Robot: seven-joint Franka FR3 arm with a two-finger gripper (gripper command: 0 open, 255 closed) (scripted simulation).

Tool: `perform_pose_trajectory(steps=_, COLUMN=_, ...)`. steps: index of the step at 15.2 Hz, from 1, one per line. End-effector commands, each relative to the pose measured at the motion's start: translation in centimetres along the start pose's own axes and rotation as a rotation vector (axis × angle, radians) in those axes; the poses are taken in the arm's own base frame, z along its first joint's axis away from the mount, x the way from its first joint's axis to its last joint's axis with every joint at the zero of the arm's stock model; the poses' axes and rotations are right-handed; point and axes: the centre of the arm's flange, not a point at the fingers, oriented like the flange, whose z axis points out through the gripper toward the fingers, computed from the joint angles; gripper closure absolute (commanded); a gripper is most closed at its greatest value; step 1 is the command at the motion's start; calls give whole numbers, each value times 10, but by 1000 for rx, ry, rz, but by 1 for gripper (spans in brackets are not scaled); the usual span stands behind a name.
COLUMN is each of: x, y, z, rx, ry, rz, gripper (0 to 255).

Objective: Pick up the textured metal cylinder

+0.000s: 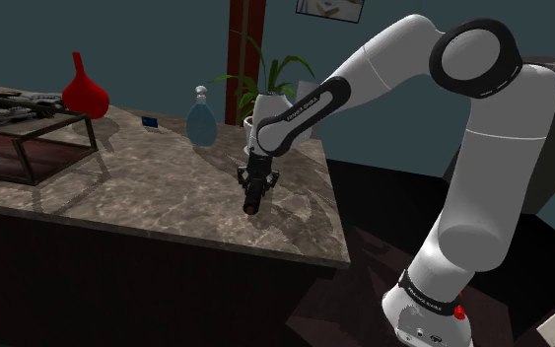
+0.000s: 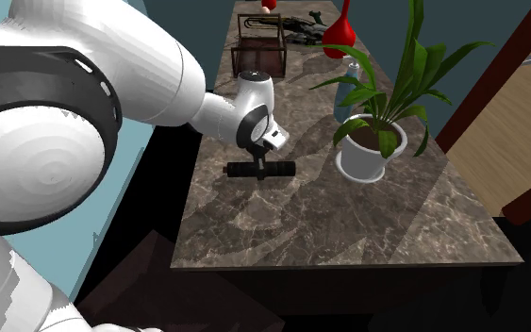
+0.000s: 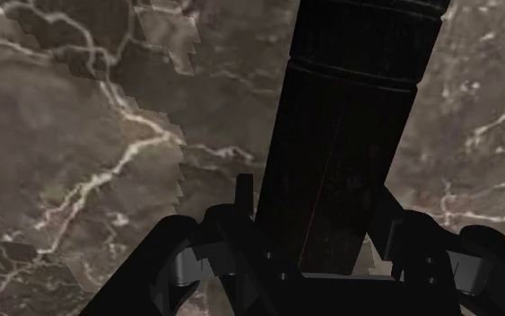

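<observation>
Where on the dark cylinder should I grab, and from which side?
Take the dark cylinder around its mid-length, from straight above, with the claw spanning its narrow width. It lies flat on the marble counter, so the rounded sides are exposed, and a middle hold should keep it level.

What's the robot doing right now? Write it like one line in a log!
stage: grasp | black gripper: jaws clasping dark textured cylinder | cylinder: horizontal, at brown marble countertop | lift: cannot tell
</observation>
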Motion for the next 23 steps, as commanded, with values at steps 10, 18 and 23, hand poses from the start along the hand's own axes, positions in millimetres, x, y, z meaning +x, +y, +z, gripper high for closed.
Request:
perform_pose_trajectory(steps=10, x=-1, y=0, z=-15, rx=0, ry=0, rz=0, gripper=255)
perform_pose_trajectory(steps=18, x=0, y=-2, z=-57, rx=0, ry=0, rz=0, gripper=255)
perform_pose_trajectory(steps=23, x=0, y=-2, z=-79, rx=0, ry=0, rz=0, gripper=255)
